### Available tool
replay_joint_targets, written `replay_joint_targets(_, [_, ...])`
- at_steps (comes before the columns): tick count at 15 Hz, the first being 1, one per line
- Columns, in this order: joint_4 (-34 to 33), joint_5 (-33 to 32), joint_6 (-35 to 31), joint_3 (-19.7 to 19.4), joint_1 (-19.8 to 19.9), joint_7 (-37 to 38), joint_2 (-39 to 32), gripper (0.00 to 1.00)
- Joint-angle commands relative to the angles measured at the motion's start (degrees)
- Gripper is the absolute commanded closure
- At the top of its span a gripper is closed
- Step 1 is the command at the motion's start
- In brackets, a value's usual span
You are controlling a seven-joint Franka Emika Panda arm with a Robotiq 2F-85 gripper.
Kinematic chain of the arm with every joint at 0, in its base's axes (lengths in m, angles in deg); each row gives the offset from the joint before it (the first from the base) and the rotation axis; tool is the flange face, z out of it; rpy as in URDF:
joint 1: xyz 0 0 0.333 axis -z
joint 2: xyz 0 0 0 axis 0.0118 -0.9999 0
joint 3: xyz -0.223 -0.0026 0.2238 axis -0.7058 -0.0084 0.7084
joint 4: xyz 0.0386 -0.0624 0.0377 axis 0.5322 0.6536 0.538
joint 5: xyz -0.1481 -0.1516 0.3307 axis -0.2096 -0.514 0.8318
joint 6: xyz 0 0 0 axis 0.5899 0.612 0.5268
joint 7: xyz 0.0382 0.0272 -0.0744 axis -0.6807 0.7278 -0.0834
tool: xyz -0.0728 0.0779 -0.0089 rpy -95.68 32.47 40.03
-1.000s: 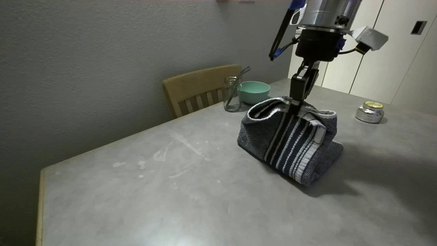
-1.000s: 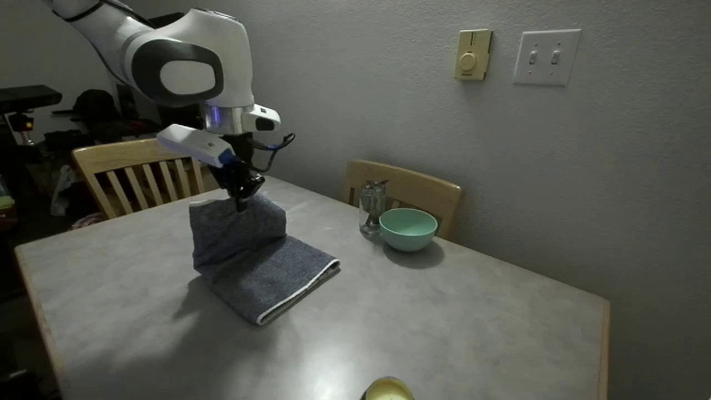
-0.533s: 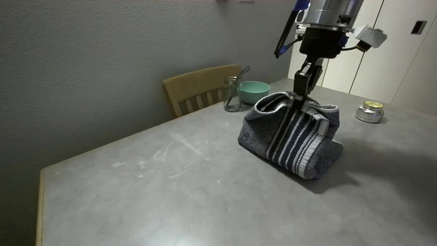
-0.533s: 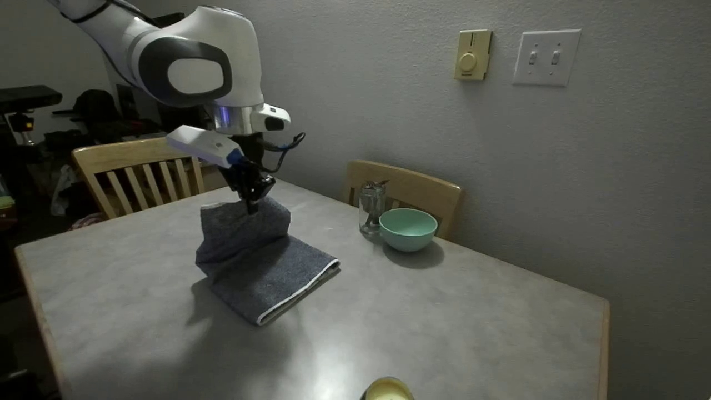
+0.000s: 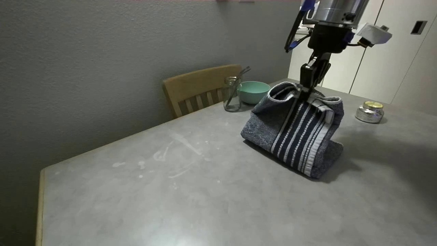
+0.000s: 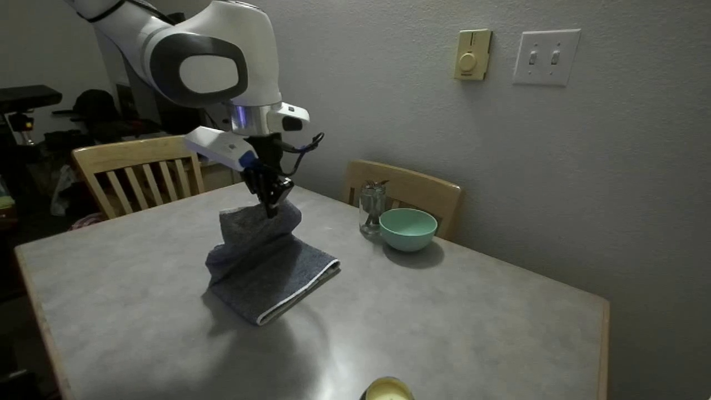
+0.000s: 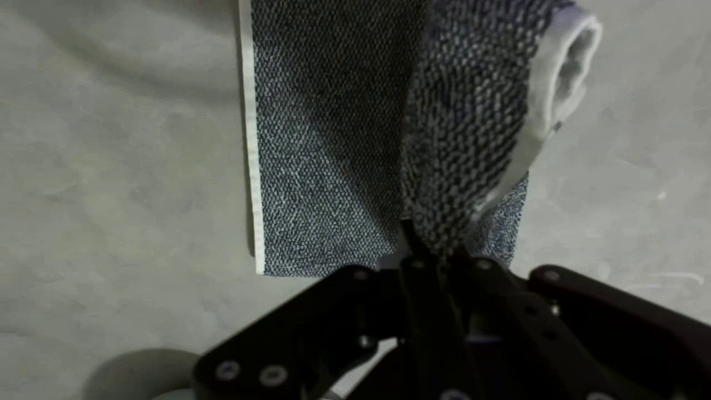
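A grey-blue towel (image 5: 259, 128) with white hems and navy-and-white stripes rests folded on the table. One end of it is raised in the grip of my gripper (image 5: 304, 95). In an exterior view the lower layer of the towel (image 6: 283, 278) lies flat while the lifted part leans over it, with the gripper (image 6: 272, 210) at its top. From the wrist view, bunched cloth of the towel (image 7: 461, 139) runs in between the closed fingers (image 7: 414, 239). The pinched fabric hides most of the fingertips.
Behind the towel stand a mint bowl (image 6: 408, 230) and a glass jar (image 6: 371, 214) with utensils. A silver candle jar (image 5: 369, 112) sits off to the side of the towel. Wooden chairs (image 6: 139, 161) line the table (image 5: 153, 191), and a grey wall (image 5: 136, 68) rises beyond it.
The gripper has moved to the right in both exterior views, carrying the towel's raised end with it. That end now leans further over the flat layer. Bowl and jars have stayed put.
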Motion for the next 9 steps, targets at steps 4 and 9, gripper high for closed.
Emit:
replay_joint_targets(4, [-1.6, -1.0, -1.5, -0.3, 0.4, 6.2, -2.6, 0.45])
replay_joint_targets(9, [-2.0, -1.3, -1.9, -0.3, 0.2, 8.5, -2.9, 0.11])
